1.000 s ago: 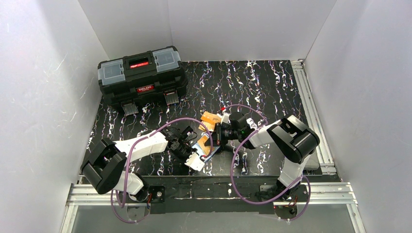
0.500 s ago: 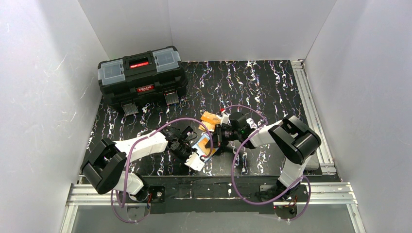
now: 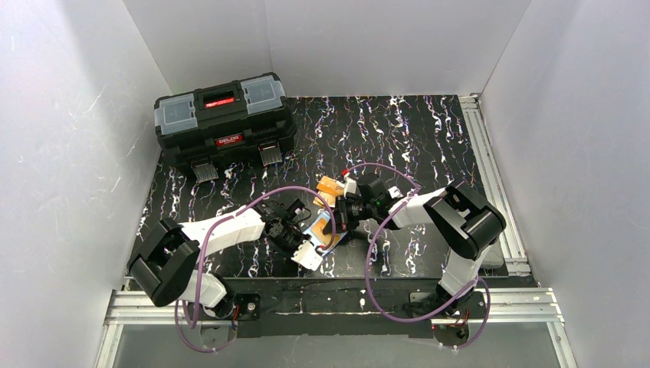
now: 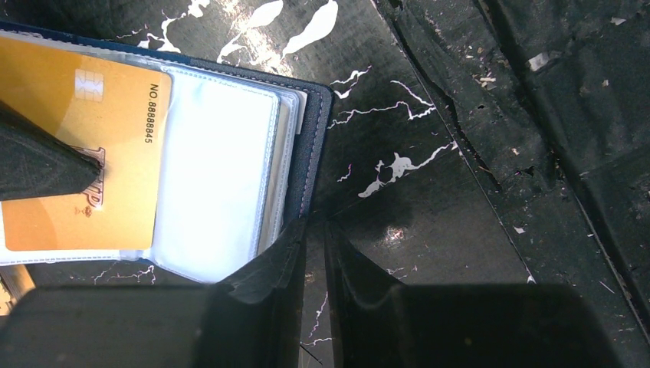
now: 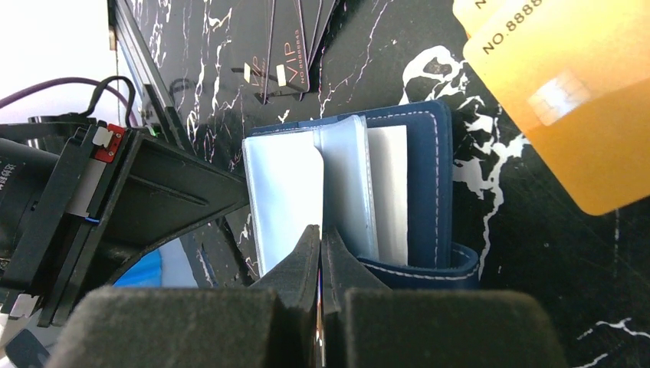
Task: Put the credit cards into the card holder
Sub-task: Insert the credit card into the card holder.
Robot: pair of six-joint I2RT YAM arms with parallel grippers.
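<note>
We found the card holder (image 3: 316, 228) lying open on the black marbled bench (image 3: 398, 130), close to its near edge and about midway along it, between the two arms. As far as the overhead view showed, its opened spread ran on a slant, from near-left to far-right, with the light inside facing up. The left gripper (image 4: 316, 230) was clenched on the navy cover's edge at the near-left end. The right gripper (image 5: 320, 234) came in from the opposite side with its jaws pressed together on a clear leaf (image 5: 349, 184), which stood up from the navy cover. One orange card (image 4: 84, 153) sat in a pocket, chip toward the near right side, and its printed number ran along the side next to a bare pocket. More credit cards (image 3: 329, 186) lay flat and overlapping on the bench just beyond the holder, toward the far edge. A black toolbox (image 3: 224, 119) stood at the far-left corner, well apart.
</note>
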